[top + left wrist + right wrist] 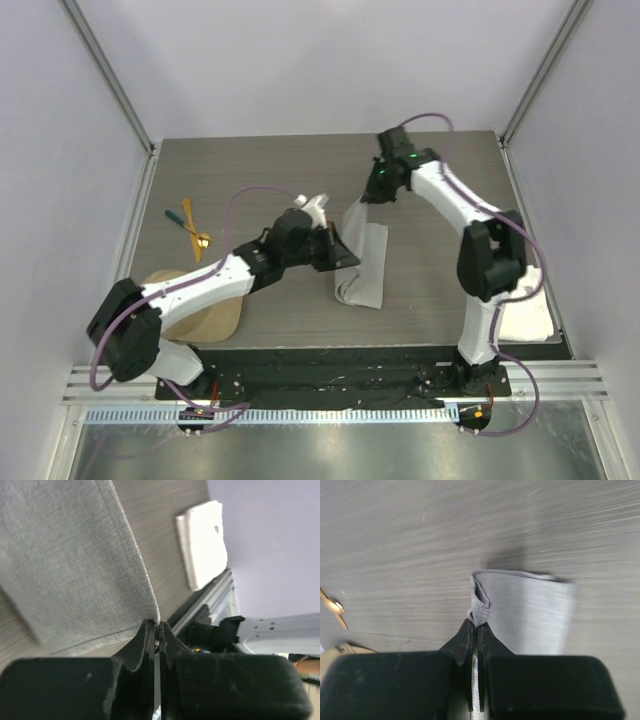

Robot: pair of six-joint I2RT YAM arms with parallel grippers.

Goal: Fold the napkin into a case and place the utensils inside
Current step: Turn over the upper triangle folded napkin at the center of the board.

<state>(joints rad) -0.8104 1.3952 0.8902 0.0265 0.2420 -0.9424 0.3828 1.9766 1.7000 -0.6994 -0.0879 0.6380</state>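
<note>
You see the table (300,170) carrying the napkin (365,265) as a long folded strip at its middle. The white towel (525,315) sits near right, the tan cap (205,320) near left. Your left gripper (156,627) is clenched on a napkin corner at the strip's left side, and your right gripper (476,625) pinches its far corner. The utensils (192,228) lie far left, close together.

The napkin (65,560) runs off 2 edges of the left wrist view, top and left. From above, the left arm (200,285) covers part of the tan cap (215,322), and the right arm (455,205) covers part of the white towel (530,318). The utensils (196,236) are small but can be told apart.
</note>
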